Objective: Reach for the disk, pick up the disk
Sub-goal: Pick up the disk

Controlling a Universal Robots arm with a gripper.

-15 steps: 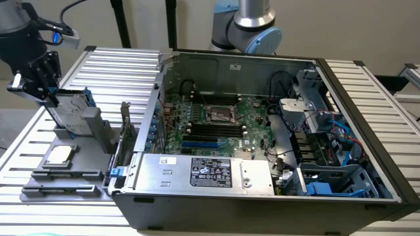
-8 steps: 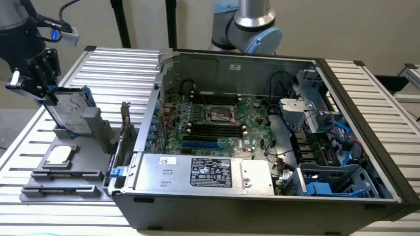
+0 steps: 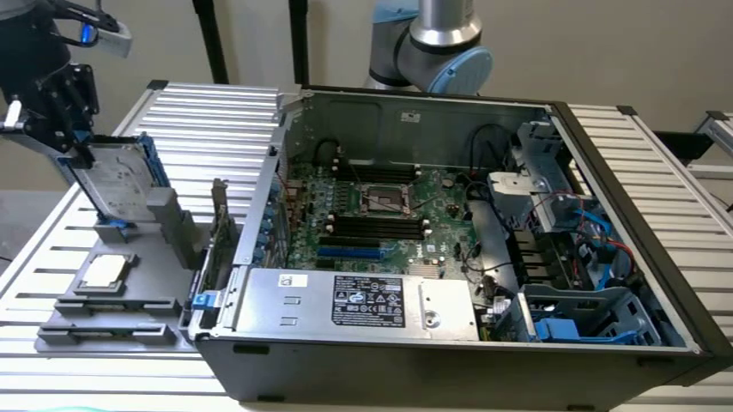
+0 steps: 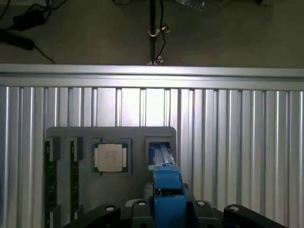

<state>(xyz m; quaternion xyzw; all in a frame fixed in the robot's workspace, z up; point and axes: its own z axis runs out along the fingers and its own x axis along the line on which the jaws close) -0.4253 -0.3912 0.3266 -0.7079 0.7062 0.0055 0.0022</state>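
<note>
An open computer case is standing well apart from the fingers, toward the exterior view's right, and its near wall is rising beside the grey holder tray that is lying below them. Nothing is sitting between the fingers and the disk. The closest neighbour is the tray's own upright block just beside the disk's lower half.

The gripper is clamping the disk by its upper end. In the wrist view the gripper is pressing against both sides of the blue carrier rail of the disk, with no gap showing. The disk is hanging tilted down from the fingers, silver face and white label turned outward, and its lower end is reaching into a slot of the tray.

One disk is showing, one square silver chip, and two green memory sticks. The chip and the sticks are sitting in the tray beyond the fingertips, each in its own recess, with the chip between the disk's slot and the sticks.

The tray is resting on a slatted aluminium table. The case is holding a green motherboard, a labelled silver power supply and a blue plastic caddy in the corner farthest from the fingers.
</note>
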